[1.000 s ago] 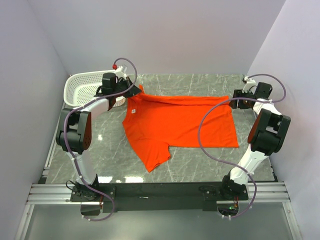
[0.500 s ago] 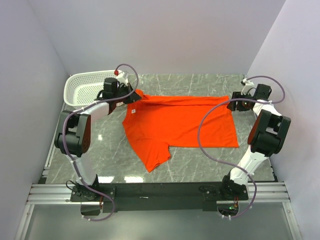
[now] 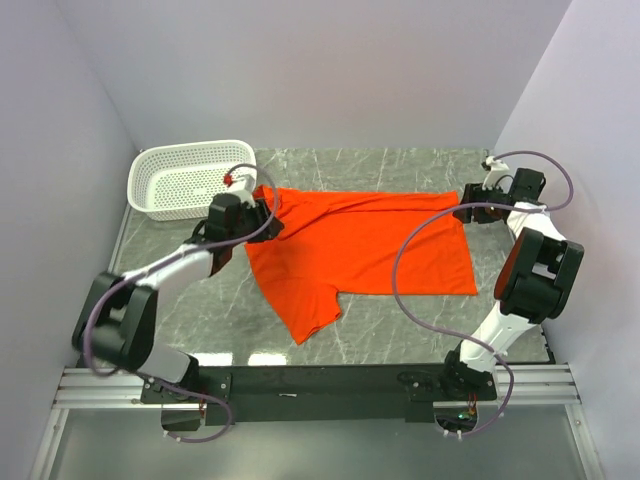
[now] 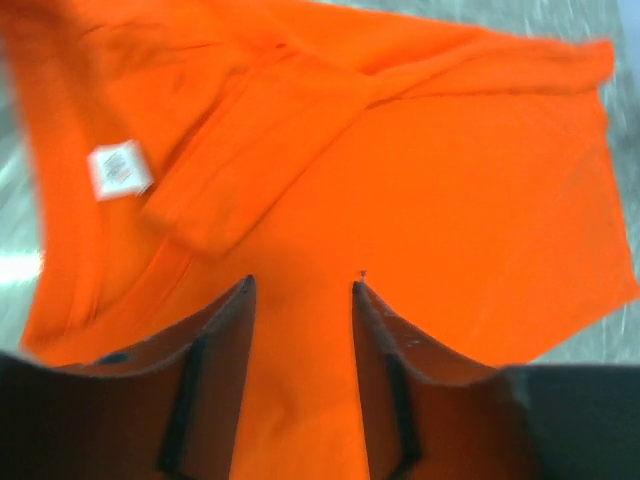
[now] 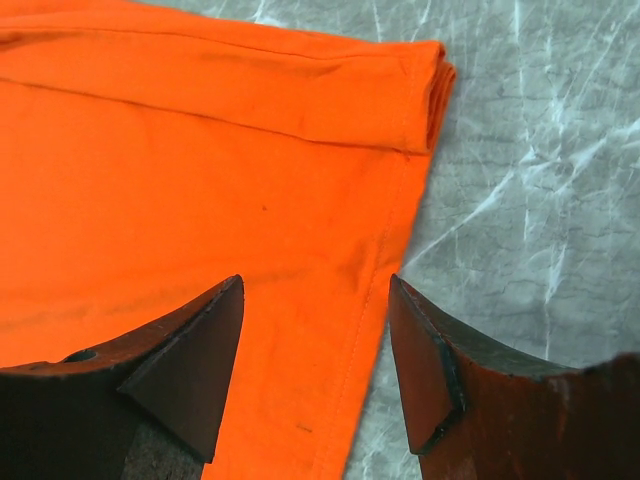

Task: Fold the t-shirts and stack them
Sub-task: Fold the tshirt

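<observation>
Your left claw [image 4: 302, 285] and right claw [image 5: 315, 282] both gape empty above the t-shirt [image 3: 360, 245], which lies spread on the table [image 3: 400, 320] with its far edge folded over. The other folds and the stacking apparently await you.

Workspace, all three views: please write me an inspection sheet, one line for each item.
Surface: grey marble table, glossy.
Job's things: one orange-red t-shirt spread flat, far edge folded over; white label showing.
Clutter: white perforated basket at the far left corner.
Hands: left hand open over the shirt's neck end; right hand open over its side edge.
Cables: purple cables, one crossing above the shirt.
Surroundings: plain walls; nothing else seen.
</observation>
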Tool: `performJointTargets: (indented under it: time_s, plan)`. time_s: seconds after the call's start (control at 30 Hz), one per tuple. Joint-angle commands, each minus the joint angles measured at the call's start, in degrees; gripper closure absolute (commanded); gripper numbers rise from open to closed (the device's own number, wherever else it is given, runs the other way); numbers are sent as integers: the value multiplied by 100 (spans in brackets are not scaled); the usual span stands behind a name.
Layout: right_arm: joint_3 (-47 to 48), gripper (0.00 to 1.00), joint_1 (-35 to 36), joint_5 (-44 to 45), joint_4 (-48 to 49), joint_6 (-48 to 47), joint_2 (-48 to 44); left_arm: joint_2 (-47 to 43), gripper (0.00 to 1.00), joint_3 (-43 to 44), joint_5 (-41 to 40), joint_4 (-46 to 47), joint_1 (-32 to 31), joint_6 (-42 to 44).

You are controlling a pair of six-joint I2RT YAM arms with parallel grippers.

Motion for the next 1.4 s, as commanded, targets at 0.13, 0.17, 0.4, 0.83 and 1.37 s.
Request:
performJointTargets:
  time_s: [0.13,0.17,0.4,0.83,1.37]
  plan:
    - [-4,33,498,-171,-380,-403,-450,-544,40,198,-1211,-178,50,-575]
    - [-21,33,647,-198,-442,-421,-485,-247,40,330,-1114,-292,50,-584]
    - [-39,33,1219,-303,-697,-544,-687,915,46,1156,-753,-689,24,-164]
    - [-118,33,1272,-550,-750,-342,-705,2796,47,3318,-7,-1989,-12,1428]
    - [-171,33,1263,-567,-671,-263,-679,3878,47,4532,337,-2939,-12,1983]
